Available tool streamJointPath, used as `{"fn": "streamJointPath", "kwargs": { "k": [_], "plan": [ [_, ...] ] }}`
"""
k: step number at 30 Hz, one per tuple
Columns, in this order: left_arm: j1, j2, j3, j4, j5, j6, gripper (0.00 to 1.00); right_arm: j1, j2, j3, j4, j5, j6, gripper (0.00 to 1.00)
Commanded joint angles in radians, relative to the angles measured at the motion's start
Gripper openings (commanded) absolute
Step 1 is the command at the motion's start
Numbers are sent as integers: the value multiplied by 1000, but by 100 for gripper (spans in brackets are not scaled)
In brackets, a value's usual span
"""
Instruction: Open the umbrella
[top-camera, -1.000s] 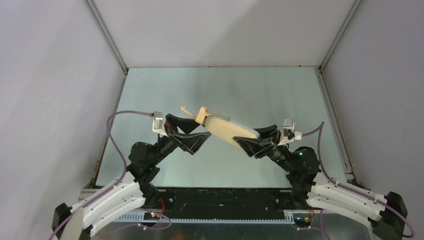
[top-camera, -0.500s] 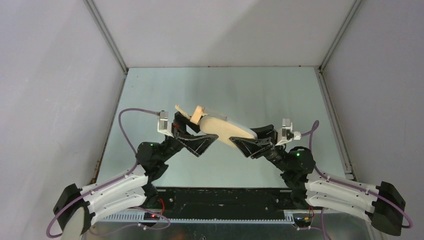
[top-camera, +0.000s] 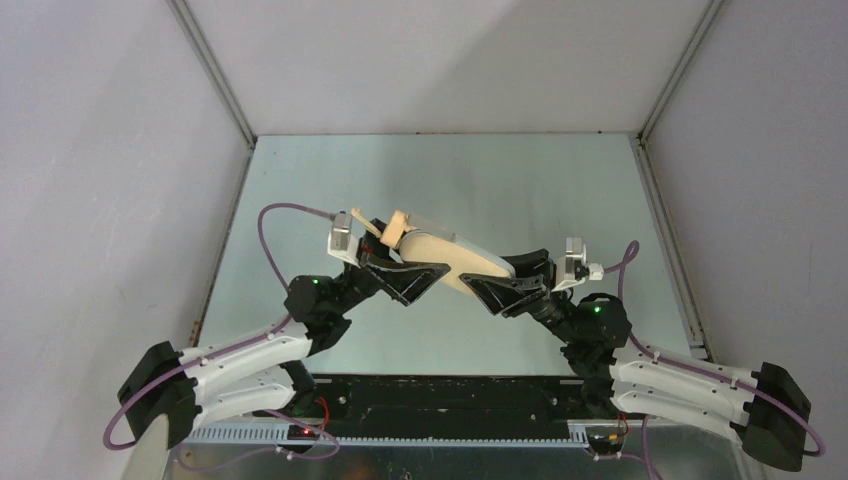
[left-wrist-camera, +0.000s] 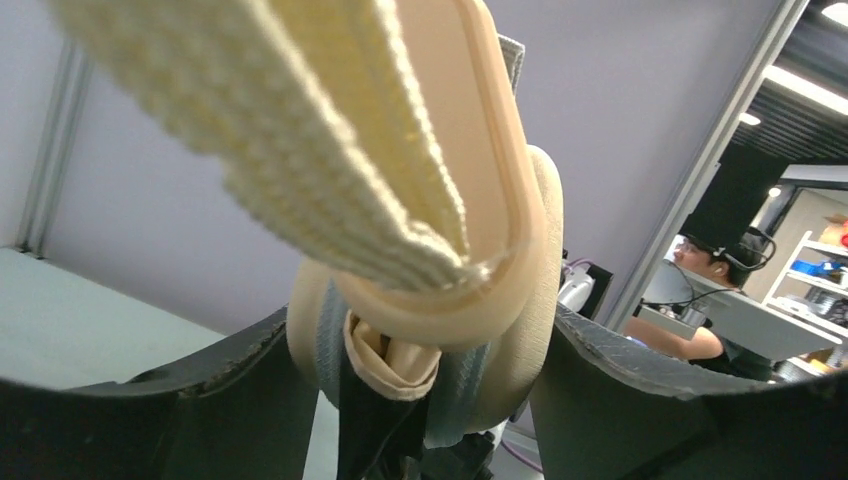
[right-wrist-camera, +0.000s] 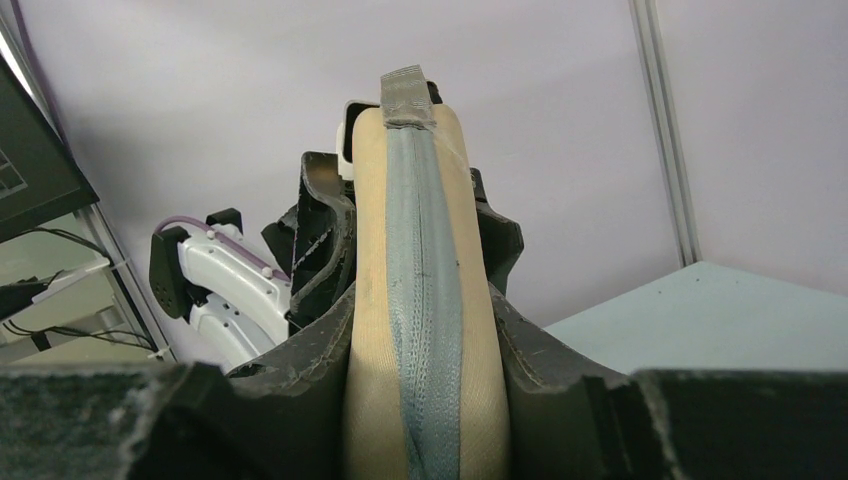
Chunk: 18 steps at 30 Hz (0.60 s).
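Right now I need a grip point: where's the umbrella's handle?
Top view, left of centre: the handle caps the umbrella's left end, just past the left gripper.

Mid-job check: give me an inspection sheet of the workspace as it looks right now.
Surface: pale green table, no spills or marks seen.
Job's things: umbrella folded, canopy not opened, spanning both pincers; strap sticks out past the handle.
Clutter: nothing seen.
Grippers: right pincer clamped on the umbrella's body; left pincer astride the handle end, firm grip cannot be told.
Cables: purple cables loop off both wrists, clear of the umbrella.
Surroundings: grey enclosure walls; a person outside, seen in the left wrist view.
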Motion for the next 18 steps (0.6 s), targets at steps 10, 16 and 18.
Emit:
{"fn": "streamJointPath", "kwargs": {
  "k": [10, 16, 18],
  "plan": [
    [-17, 62, 55, 157, 7, -71, 30, 4, -10, 16, 84, 35, -35, 0],
    [-16, 95, 64, 172, 0, -98, 2, 3, -2, 16, 36, 82, -55, 2],
    [-17, 102, 67, 172, -3, -105, 0, 3, -5, 16, 20, 90, -65, 10]
  ]
}}
